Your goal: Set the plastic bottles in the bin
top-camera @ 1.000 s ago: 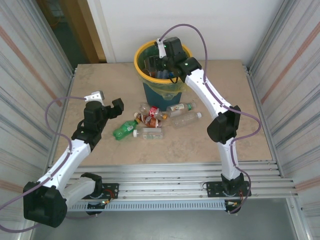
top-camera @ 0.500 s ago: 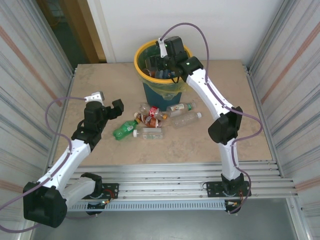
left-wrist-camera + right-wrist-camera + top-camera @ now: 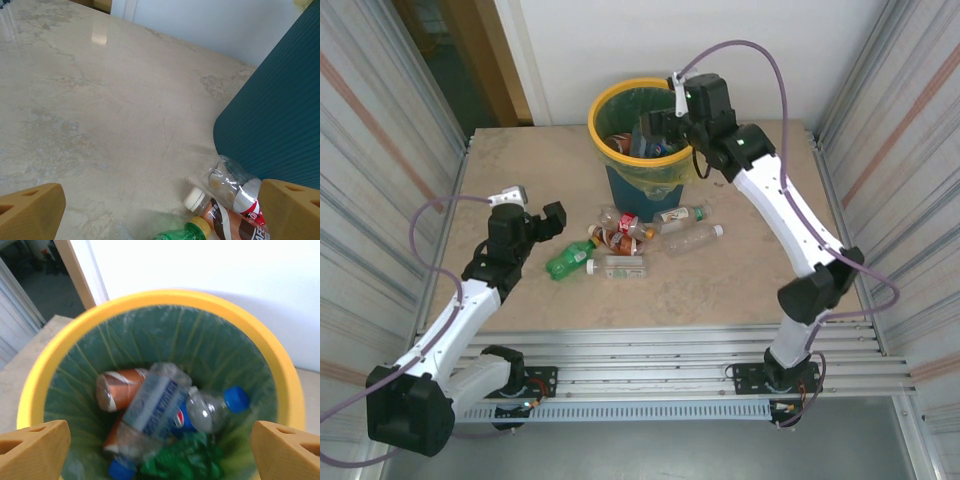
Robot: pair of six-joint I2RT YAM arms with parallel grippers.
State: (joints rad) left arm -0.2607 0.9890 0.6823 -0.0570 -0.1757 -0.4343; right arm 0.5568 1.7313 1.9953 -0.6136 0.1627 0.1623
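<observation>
The bin (image 3: 596,128) stands at the back of the table, yellow-rimmed and teal-walled. My right gripper (image 3: 662,125) hovers over its right side, open and empty. Looking down from the right gripper (image 3: 160,450), a clear blue-labelled bottle (image 3: 155,405) appears blurred inside the bin (image 3: 150,297), above a brown bottle (image 3: 117,387), a blue-capped bottle (image 3: 215,407) and a green one (image 3: 185,460). On the table lie a green bottle (image 3: 567,262), a cola bottle (image 3: 620,230) and clear bottles (image 3: 692,238). My left gripper (image 3: 532,203) is open, left of them. From the left gripper (image 3: 160,212), I see the bin wall (image 3: 280,115) and three bottle ends (image 3: 235,182).
Corrugated metal walls close in the left and right sides of the table (image 3: 520,160). A white wall runs behind the bin. The aluminium rail (image 3: 650,345) with both arm bases lies along the near edge. Bare tabletop stretches left of the bin and right of the bottle pile.
The right gripper has risen and shifted right over the bin while its jaws widened; a clear bottle now lies loose in the bin. The left arm has stayed still.
</observation>
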